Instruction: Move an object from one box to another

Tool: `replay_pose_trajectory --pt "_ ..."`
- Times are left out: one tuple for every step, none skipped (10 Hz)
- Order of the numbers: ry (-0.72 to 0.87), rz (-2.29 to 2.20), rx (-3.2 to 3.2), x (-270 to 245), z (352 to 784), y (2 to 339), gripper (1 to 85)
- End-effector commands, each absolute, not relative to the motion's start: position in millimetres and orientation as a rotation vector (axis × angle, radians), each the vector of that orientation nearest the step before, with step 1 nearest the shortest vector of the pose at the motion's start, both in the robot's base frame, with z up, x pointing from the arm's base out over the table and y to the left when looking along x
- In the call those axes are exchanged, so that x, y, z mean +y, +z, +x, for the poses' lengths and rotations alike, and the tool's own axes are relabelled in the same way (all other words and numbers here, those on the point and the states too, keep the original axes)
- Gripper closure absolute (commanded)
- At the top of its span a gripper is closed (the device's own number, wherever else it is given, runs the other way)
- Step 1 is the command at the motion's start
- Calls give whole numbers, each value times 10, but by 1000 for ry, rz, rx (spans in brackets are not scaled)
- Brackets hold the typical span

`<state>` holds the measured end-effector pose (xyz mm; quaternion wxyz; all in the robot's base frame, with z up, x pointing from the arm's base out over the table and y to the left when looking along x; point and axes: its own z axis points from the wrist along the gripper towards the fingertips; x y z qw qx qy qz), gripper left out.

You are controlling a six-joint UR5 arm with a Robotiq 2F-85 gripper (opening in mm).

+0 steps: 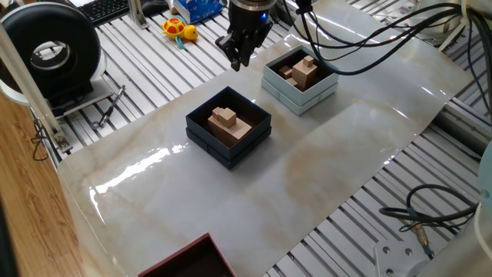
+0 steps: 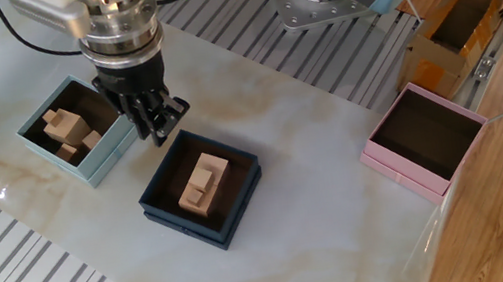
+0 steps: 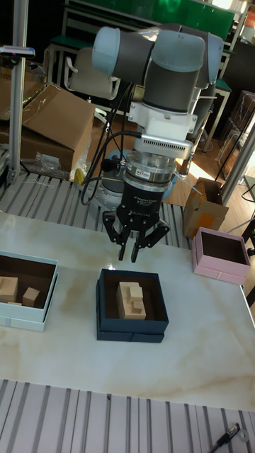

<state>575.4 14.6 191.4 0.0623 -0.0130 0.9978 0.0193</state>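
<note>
The dark navy box (image 1: 211, 146) (image 2: 179, 223) (image 3: 132, 331) holds a flat brown block with the small pale tan object (image 1: 224, 115) (image 2: 202, 178) (image 3: 128, 291) resting on top of it. The pale blue-grey box (image 1: 319, 96) (image 2: 117, 154) (image 3: 25, 322) holds a brown block and a tiny cube. My gripper (image 1: 237, 60) (image 2: 158, 127) (image 3: 132, 255) hangs above the table beside the dark box's far edge, between the two boxes. Its fingers are drawn close together, and I see nothing between them.
A pink box (image 2: 429, 172) (image 3: 212, 272) stands at the table's other end. A dark red box corner (image 1: 192, 258) shows at the near edge. A black reel (image 1: 50, 50) and a toy (image 1: 178, 29) sit beyond the marble sheet. Cables hang behind the arm.
</note>
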Motion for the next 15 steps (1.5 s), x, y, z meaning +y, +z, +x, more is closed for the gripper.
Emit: replay_pose_trajectory --pt "65 -76 3031 151 5709 1925 567" --pt "76 -102 3012 174 5752 1931 560" --pt "42 -159 3008 123 5760 1930 560" --pt "50 -143 3015 134 5744 1928 557" --pt "100 -91 3048 210 5657 1923 550" --pt "161 -40 3078 306 5579 1926 550" --pt "221 -3 3105 471 5532 1847 550" --pt "188 1 3112 483 5505 1742 550" --pt "161 -3 3096 476 5489 1630 547" --pt "159 -17 3116 464 5450 1626 523" --pt "98 -52 3185 354 5285 1639 533" --pt "94 -104 3205 341 5228 1642 547" --pt "129 -130 3180 401 5283 1643 527" --pt "134 -131 3155 419 5359 1615 490" --pt "132 -122 3139 488 5495 1458 457"
